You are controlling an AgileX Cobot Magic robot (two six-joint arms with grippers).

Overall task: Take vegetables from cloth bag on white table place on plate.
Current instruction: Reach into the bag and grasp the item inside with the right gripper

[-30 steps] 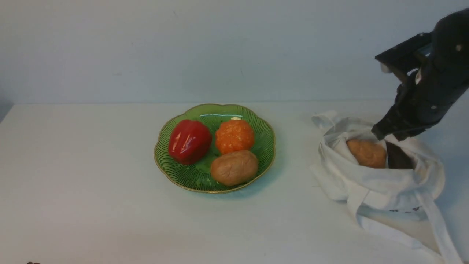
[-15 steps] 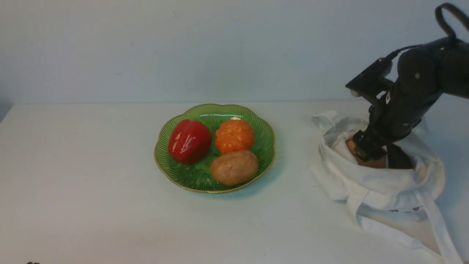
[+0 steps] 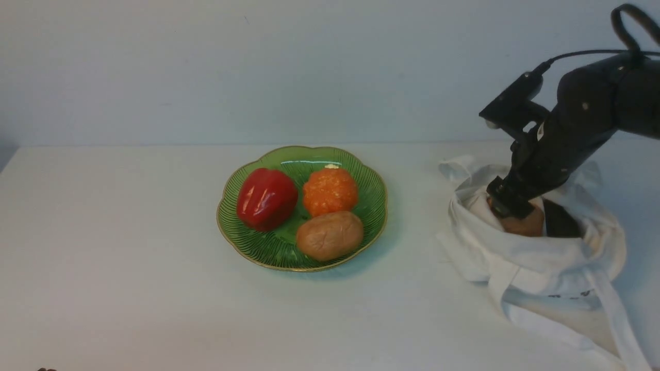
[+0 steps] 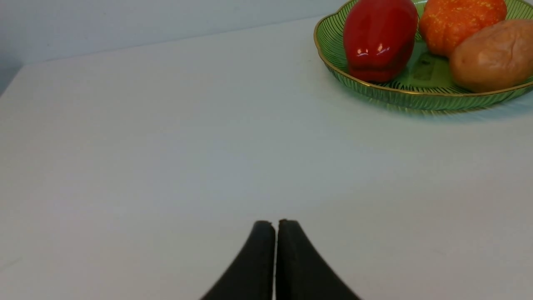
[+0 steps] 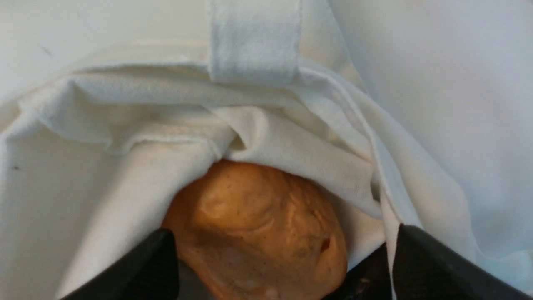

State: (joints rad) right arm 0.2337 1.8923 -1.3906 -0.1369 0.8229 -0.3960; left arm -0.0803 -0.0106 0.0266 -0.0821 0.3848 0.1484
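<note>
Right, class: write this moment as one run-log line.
right tool: open, straddling potato in cloth bag | left tool: shut, empty | plate: pepper, pumpkin, second potato

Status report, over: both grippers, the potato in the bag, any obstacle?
Left gripper shut, above white table. Right gripper open, astride potato inside cloth bag. Bag fold drapes over potato.
</note>
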